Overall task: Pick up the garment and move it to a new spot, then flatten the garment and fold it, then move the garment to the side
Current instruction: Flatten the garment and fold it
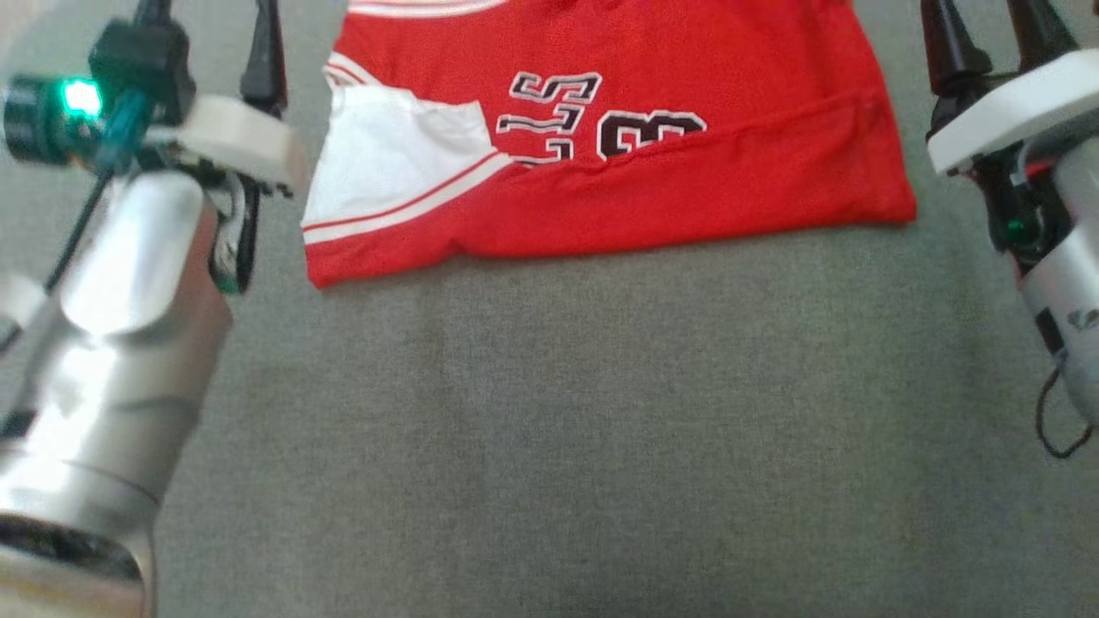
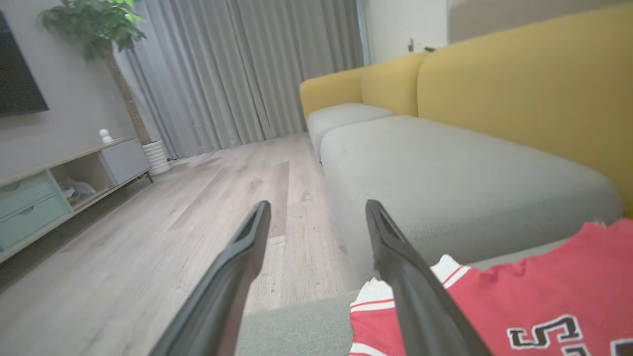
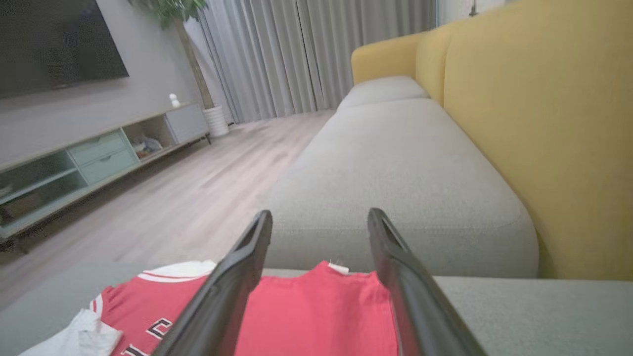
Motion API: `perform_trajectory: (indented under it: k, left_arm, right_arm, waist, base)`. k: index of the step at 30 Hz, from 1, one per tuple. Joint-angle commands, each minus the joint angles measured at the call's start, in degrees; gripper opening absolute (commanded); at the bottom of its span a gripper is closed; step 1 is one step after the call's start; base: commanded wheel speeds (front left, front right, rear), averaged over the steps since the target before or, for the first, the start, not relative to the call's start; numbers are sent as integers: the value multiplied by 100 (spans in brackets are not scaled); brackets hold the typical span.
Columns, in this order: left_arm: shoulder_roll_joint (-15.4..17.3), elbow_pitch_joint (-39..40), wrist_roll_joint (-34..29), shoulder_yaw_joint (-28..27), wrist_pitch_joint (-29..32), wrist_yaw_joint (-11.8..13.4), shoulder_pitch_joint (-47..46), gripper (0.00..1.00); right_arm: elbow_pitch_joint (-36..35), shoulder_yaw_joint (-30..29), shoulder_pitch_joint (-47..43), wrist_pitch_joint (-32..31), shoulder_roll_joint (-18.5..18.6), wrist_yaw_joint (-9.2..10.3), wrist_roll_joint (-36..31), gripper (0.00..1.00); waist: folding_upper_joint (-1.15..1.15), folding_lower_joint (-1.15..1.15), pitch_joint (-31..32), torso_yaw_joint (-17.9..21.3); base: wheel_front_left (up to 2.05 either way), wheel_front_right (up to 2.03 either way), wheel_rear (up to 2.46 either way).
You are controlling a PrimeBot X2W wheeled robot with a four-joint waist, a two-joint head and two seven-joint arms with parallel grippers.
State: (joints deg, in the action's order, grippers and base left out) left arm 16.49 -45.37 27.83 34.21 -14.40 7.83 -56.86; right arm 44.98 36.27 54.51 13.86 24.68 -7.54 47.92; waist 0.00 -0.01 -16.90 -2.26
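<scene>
Left end effector (image 2: 317, 205) and right end effector (image 3: 319, 212) gape empty, flanking jersey (image 1: 687, 197) on cushion (image 1: 549, 429).

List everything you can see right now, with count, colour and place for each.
jersey: one, red with white trim and black numerals, lying on the nearest cushion
seat cushions: three, grey, in a row along the sofa
sofa back: one, yellow, behind the cushions
curtains: grey, drawn, along the far wall
plant: one, green, in a white pot by the curtains
cabinet: one, pale wood with teal drawers, against the wall
television: one, dark, above the cabinet
floor: light wood, between sofa and cabinet
left pincer: one, dark fingers, open, by the jersey's left edge
right pincer: one, dark fingers, open, by the jersey's right edge
</scene>
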Motion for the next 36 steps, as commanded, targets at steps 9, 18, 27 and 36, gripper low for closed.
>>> perform_trajectory:
  k: [9, 18, 27, 36]
  left_arm:
    - [-114, 2483, -325, -1466, -58, 494, 1970, 100]
    - [-644, 3169, -833, -2151, -59, 602, 3633, 100]
    - [-880, 2836, -1184, -2445, -60, 159, 3838, 100]
    - [-727, 1162, -1180, -2438, 503, 106, 2943, 100]
  right_arm:
    - [-1815, -3021, -2106, 112, -1240, 5, -2199, 100]
    - [-2784, -3558, -3809, 113, -2140, 5, -3096, 100]
    - [-3007, -3433, -3911, 113, -2178, 5, -2995, 100]
    - [-2984, -3327, -3781, 114, -2179, 5, -2854, 100]
  waist:
    - [0, 1, 495, -53]
    - [0, 1, 700, 70]
    - [0, 1, 418, 222]
    - [0, 1, -48, 443]
  base:
    - [0, 0, 0]
    - [0, 0, 0]
    - [0, 0, 0]
    - [0, 0, 0]
